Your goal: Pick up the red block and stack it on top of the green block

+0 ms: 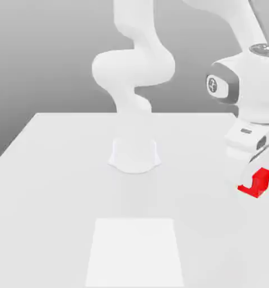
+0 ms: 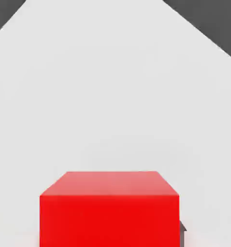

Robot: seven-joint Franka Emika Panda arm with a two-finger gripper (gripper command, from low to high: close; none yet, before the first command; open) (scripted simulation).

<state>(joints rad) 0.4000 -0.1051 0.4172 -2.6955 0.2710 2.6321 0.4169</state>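
So I'm looking at the exterior view and the gripper is sitting way out at about 3 o'clock from the arm's base, over the white table. Its fingers are pinching the red block, which is tucked between them and poking out just below the hand. In the hand view the block is looming right up close, with plain table stretching beyond it.

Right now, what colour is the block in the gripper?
Bright red block, plain all over; the hand view shows it best.
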